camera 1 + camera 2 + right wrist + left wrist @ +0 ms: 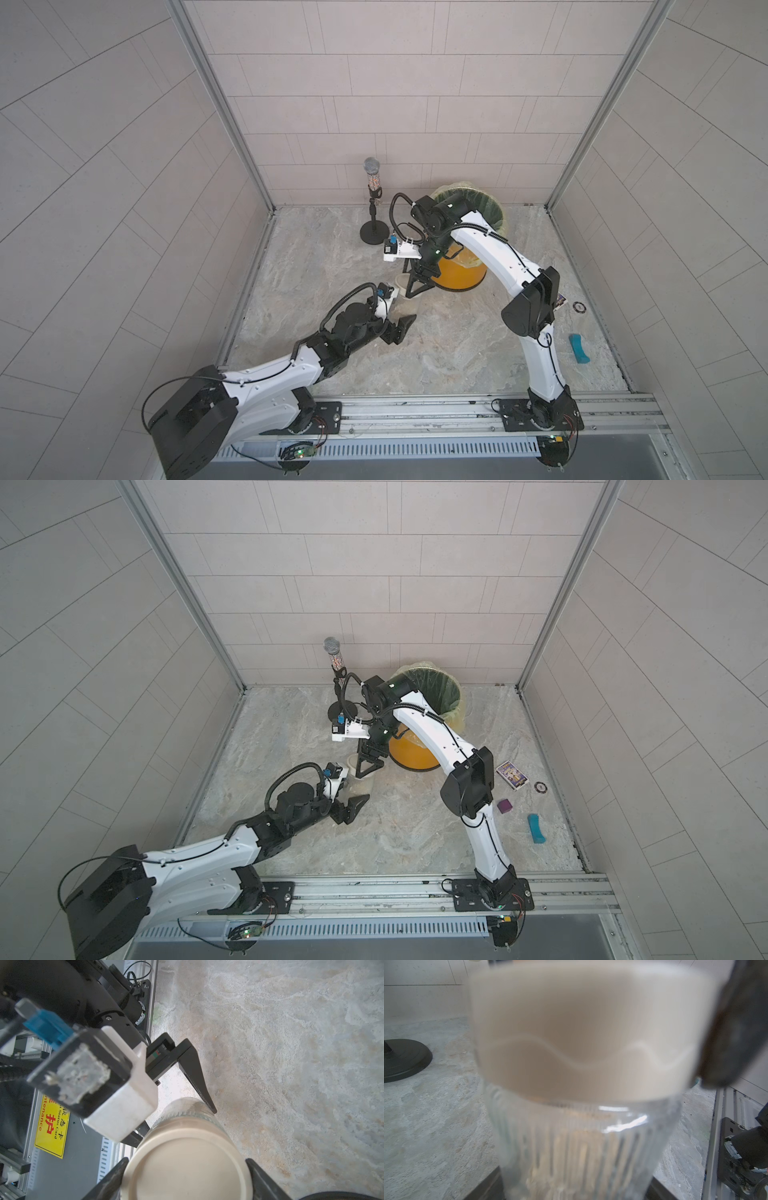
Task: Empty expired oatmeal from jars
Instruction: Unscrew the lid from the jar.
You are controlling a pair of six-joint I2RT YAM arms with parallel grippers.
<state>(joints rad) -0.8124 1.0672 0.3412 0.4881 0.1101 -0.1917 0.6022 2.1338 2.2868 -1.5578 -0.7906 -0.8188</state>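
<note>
Centrally on the mottled, stone-look table (436, 357) stands the jar (408, 305), a small upright cylinder of clear glass with vertical ribs down its wall. A flat, round, matte cream lid (187, 1167) with a raised ring near its edge sits on the wide mouth. Through the ribbed wall, the left wrist view shows the oatmeal (566, 1153) as pale beige flakes, too blurred by closeness to make out further.

The left gripper (573, 1187) comes in from the side. Its black, tapered fingers (197, 1076) are spread wide and lie against opposite sides of the glass body, holding the jar. The right gripper (186, 1160) points down from above, and its dark fingers press on opposite edges of the lid, clamped on it.

Just behind the right gripper stands a round orange bin (461, 276) lined with a thin yellow-green bag (496, 214); the right arm crosses in front and hides part of it. A microphone (370, 166) on a black, round-based stand is near the jar, towards the back wall. Well apart, at the table's right side, lie a curved blue piece (578, 349), a printed card box (512, 775), a purple cube (504, 805) and a small dark disc (539, 786).
</note>
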